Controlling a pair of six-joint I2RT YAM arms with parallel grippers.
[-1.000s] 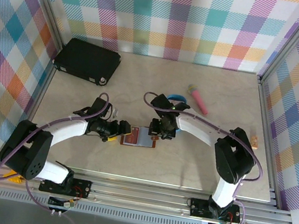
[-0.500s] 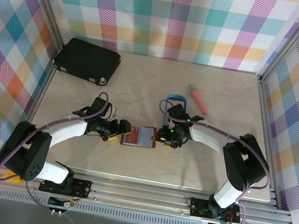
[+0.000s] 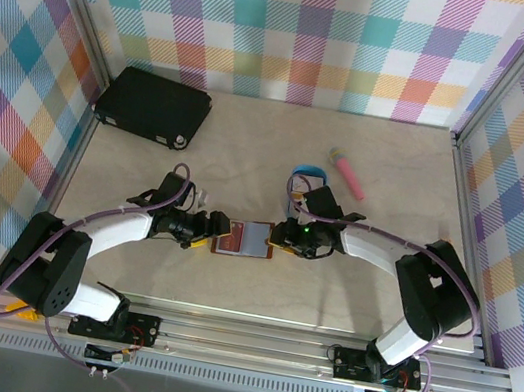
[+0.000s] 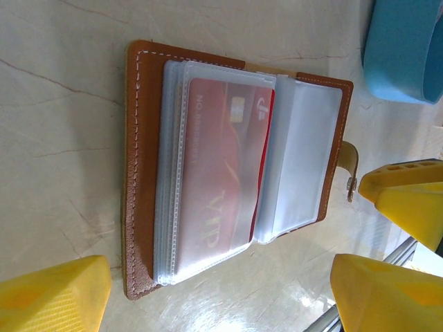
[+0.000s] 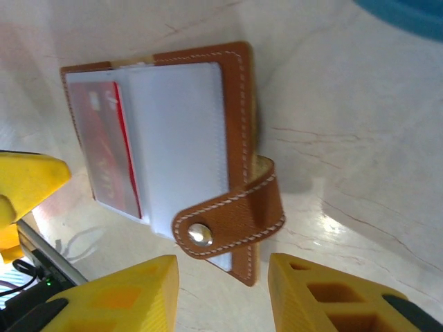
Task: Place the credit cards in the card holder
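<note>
Now: card holder (image 3: 242, 238) lies open on the surface (image 3: 397, 179) between my two pincers, long axis running left to right. Its snap tab (image 5: 228, 221) end faces my right pincer (image 5: 221, 283), the nearer one: jaws part-open, flanking the tab, gripping nothing I can confirm. At the opposite cover edge, my left pincer (image 3: 208, 227) is wide open, empty.
</note>
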